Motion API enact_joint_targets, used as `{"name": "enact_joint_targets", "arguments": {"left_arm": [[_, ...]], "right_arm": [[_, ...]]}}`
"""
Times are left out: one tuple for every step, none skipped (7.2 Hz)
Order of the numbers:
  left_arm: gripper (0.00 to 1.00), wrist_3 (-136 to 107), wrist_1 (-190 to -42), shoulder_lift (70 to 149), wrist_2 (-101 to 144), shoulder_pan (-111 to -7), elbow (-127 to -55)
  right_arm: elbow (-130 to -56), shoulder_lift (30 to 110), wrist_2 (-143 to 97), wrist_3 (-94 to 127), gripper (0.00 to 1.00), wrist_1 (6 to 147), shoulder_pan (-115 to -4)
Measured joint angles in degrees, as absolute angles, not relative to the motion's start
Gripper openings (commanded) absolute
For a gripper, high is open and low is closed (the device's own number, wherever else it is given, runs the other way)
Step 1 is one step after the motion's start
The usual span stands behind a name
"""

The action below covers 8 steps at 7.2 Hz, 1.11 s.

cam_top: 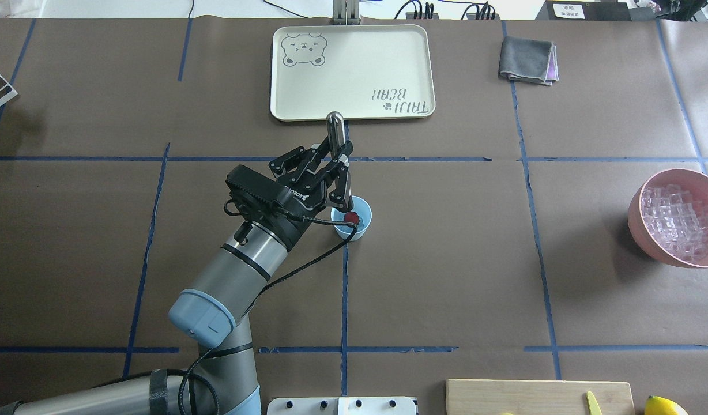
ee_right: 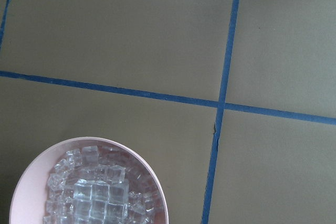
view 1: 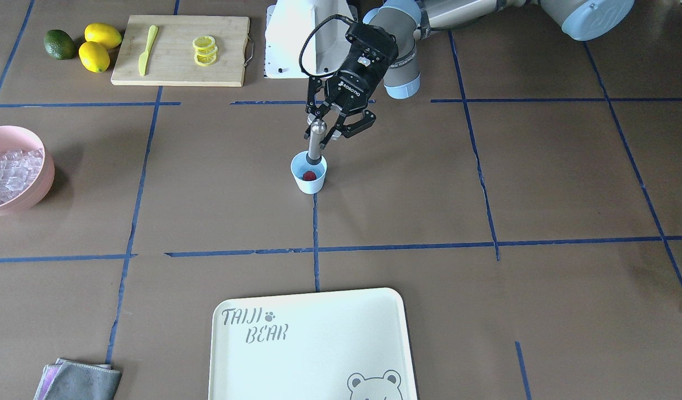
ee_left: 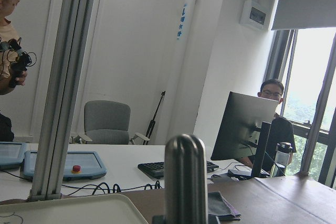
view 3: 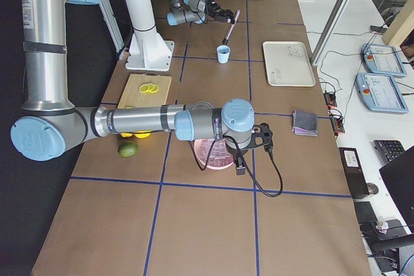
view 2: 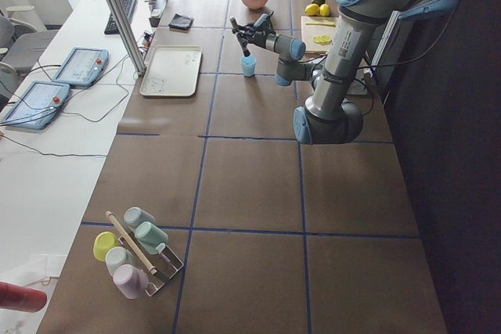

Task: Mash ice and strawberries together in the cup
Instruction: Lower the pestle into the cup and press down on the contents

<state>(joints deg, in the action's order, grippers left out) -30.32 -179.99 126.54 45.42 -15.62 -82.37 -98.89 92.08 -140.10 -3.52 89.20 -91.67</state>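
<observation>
The left gripper (view 1: pixel 324 132) is clamped on the steel muddler (view 1: pixel 314 149) near its top. The muddler's foot is just above the mid-table cup (view 1: pixel 310 186), which holds 1 strawberry (view 1: pixel 309 176) that looks soft and easily crushed. The light cup may tip, so press straight down. The ice (view 1: pixel 8 172), hard and slippery, lies in the pink bowl (view 1: pixel 41 189) at the robot's far right. The right gripper (view 3: pixel 237 155) is open.

The cup (view 1: pixel 309 188) is sitting mid-table.
The strawberry (view 1: pixel 309 175) is lying in the cup, and the masher (view 1: pixel 315 145) is held tilted just above it, the left gripper (view 1: pixel 321 134) clasping its upper part. The tray (view 1: pixel 319 355) is lying beyond the cup on the operators' side, the cloth (view 1: pixel 83 382) to its right from the robot. The bowl (view 1: pixel 44 166) holding the ice (view 1: pixel 10 175) is sitting well to the robot's right. The cutting board (view 1: pixel 174 69) is lying near the robot's base, bearing the knife (view 1: pixel 146 50) and lemon slices (view 1: pixel 205 50), two lemons (view 1: pixel 94 56) just beside it.
</observation>
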Motion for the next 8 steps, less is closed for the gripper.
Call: {"name": "enact_joint_targets", "arguments": {"left_arm": [[0.0, -30.3, -181.8, 127.3, 45.3, -15.6, -79.9], [0.0, -30.3, -182.9, 127.8, 45.2, -15.6, -78.3], [0.0, -30.3, -183.3, 128.2, 45.2, -15.6, -77.3], [0.0, -30.3, -183.6, 128.3, 45.2, -15.6, -76.6], [0.0, -30.3, -184.1, 128.4, 45.1, -15.6, -75.6], [0.0, -30.4, -184.8, 128.8, 44.8, -15.5, -74.3], [0.0, -30.4, -185.2, 129.3, 44.5, -15.4, -73.1], [0.0, -30.5, -185.4, 129.6, 44.3, -15.3, -72.4]], "right_arm": [[-98.9, 92.1, -140.1, -3.5, 1.0, 89.2, -91.7], [-99.0, 92.1, -140.2, -3.5, 1.0, 89.3, -91.7], [-99.0, 92.2, -140.2, -3.5, 1.0, 89.3, -91.7], [-99.0, 92.2, -140.2, -3.5, 1.0, 89.4, -91.7], [-99.0, 92.2, -140.2, -3.5, 1.0, 89.4, -91.7], [-98.9, 92.2, -140.1, -3.5, 1.0, 89.3, -91.7], [-98.8, 92.2, -140.1, -3.5, 1.0, 89.4, -91.7], [-98.8, 92.1, -140.1, -3.5, 1.0, 89.4, -91.7]]}}
